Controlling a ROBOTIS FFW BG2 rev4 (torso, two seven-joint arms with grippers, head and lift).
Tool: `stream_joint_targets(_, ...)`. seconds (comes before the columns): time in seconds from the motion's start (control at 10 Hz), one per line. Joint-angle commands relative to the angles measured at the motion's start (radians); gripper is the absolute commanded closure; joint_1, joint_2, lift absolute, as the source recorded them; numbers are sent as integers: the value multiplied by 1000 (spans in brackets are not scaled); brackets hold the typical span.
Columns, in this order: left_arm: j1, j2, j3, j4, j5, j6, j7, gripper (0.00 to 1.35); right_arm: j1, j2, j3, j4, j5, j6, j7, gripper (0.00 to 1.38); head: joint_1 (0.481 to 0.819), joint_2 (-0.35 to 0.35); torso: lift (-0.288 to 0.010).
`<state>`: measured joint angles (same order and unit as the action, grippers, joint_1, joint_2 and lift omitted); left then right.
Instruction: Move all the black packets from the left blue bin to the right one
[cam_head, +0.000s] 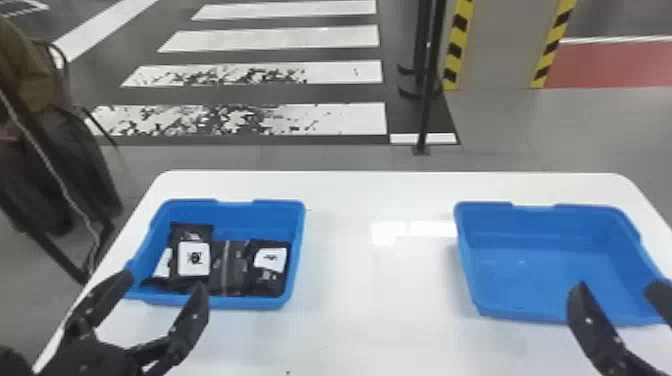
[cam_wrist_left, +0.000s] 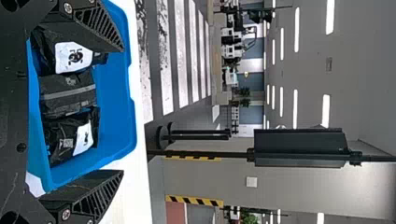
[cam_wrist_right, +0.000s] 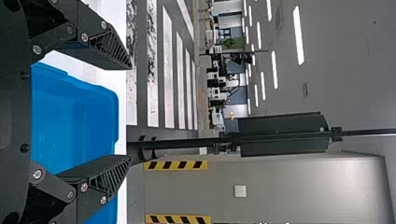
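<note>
The black packets (cam_head: 194, 259) lie in the left blue bin (cam_head: 260, 216), bunched toward its near part. In the head view, the packet with a large white label overlaps a partly hidden packet (cam_head: 163, 265) at the bin's left side. Beside them is a packet with a grey stripe (cam_head: 227, 275), and next to that, at the right wall, another with a tilted white label (cam_head: 270, 260). The left wrist view gives the striped packet's folds and band more closely, while one of the gripper's fingers partly covers a labelled packet there.

The left gripper (cam_head: 164, 281) is at the bin's near-left part, fingers spread wide with nothing between them; in the head view, they cover parts of the near rim. The right blue bin (cam_head: 545, 260) stands well apart on the same white table (cam_head: 372, 300), its near rim partly covered by the right gripper (cam_head: 617, 286). That gripper's fingers are only partly apart and hold nothing.

Beyond the table, the head view shows a zebra crossing (cam_head: 280, 39), a black pole (cam_head: 429, 95) and a grey pillar (cam_head: 500, 50) with yellow-and-black edges. The wrist views reach higher, to a dark panel (cam_wrist_left: 299, 147) on the pole, a small white plate (cam_wrist_left: 251, 181) on the pillar and ceiling lights (cam_wrist_left: 326, 111).
</note>
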<state>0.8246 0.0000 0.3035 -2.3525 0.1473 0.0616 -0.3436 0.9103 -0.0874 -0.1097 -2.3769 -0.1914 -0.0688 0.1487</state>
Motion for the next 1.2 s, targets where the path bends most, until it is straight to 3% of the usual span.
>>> stream_joint_targets(0.0,0,-3,6,0,-4,-13,0,110,0,0,0,0,0,0,0,380,695,92,-140)
stream_joint_targets(0.7,-20,-3,16,0,-6,39,0,110,3,0,0,2,-10,0,0,381,695,104,-140)
stream_joint_targets(1.1,-145,-3,-12,27,-28,289,0,114,0,2,0,10,-16,0,0,381,695,91,-140)
